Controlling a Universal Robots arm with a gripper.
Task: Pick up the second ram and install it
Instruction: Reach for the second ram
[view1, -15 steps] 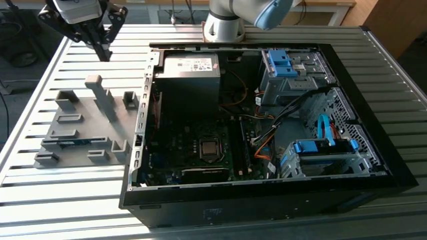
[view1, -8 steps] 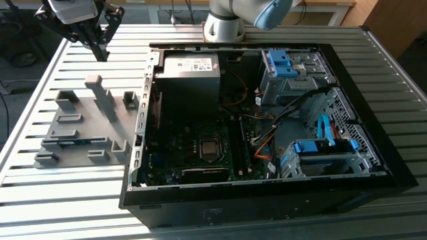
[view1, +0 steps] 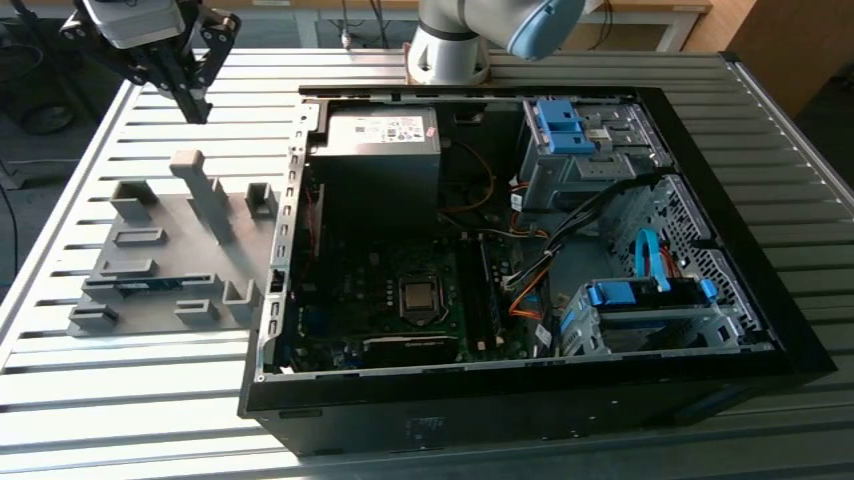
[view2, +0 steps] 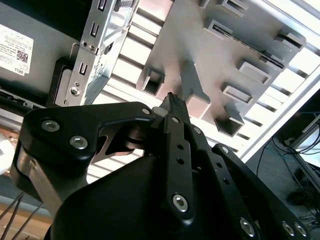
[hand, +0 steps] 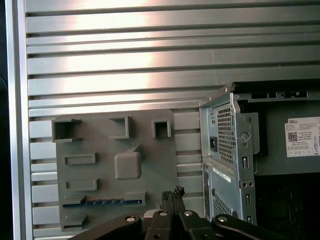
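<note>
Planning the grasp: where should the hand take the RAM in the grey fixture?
Likely best: pinch the second ram mid-length by its upper long edge, from above, across its flat faces; it stands on edge in a grey fixture slot.

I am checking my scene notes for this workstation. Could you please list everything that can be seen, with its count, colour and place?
second ram: one, blue, lying in a slot of the fixture plate.
fixture plate: one, grey, on the table, at the exterior view's left of the case.
computer case: one, black, side open, on the table.
power-supply box: one, dark grey with a white label, inside the case.
drive-bay latches: two, blue, inside the case toward the exterior view's right.
motherboard: one, dark, on the case floor.
table: one, silver slats.
arm: one, pale grey with a blue cap, based behind the case.
gripper: one, black, shut and empty, above the table near the fixture plate.
</note>
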